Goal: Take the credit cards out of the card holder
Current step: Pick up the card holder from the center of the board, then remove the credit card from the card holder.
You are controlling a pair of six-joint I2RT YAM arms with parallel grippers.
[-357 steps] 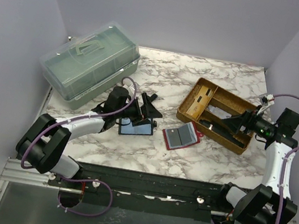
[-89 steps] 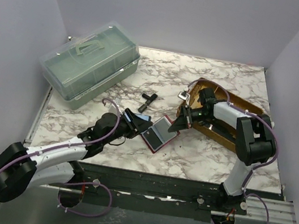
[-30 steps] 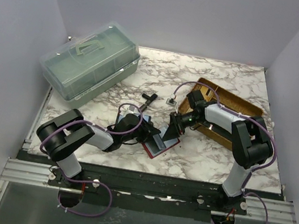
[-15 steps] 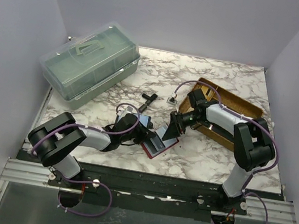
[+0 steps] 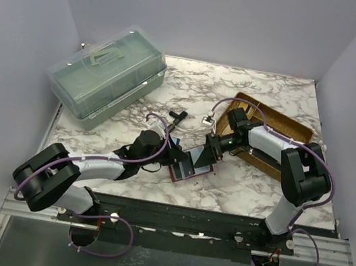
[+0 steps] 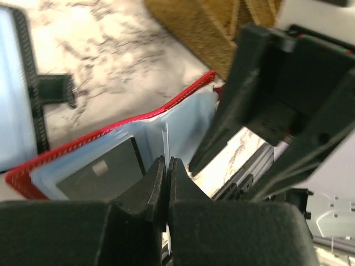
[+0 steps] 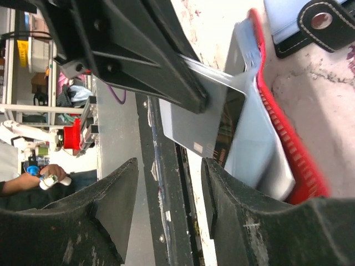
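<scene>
The red card holder (image 5: pixel 192 169) lies open on the marble between both arms, its clear sleeves (image 6: pixel 150 130) fanned upward. My left gripper (image 5: pixel 176 154) (image 6: pixel 166 164) is shut on the thin edge of a grey credit card (image 7: pixel 194 124) that sticks out of a sleeve. A second grey credit card (image 6: pixel 102 172) sits in the left sleeve. My right gripper (image 5: pixel 211 147) (image 7: pixel 169 191) stands open at the holder's right flap (image 7: pixel 277 138), one finger (image 7: pixel 236 210) against the sleeves and nothing held between the two.
A light blue wallet (image 6: pixel 39 94) with a black edge lies just left of the red holder. A wooden tray (image 5: pixel 282 123) is at the right, a green lidded box (image 5: pixel 106 70) at back left, and a small black clip (image 5: pixel 178 116) behind the grippers.
My left gripper has shut on the card's edge and pulled back a little. My right gripper's jaws are opening at the holder's right flap.
</scene>
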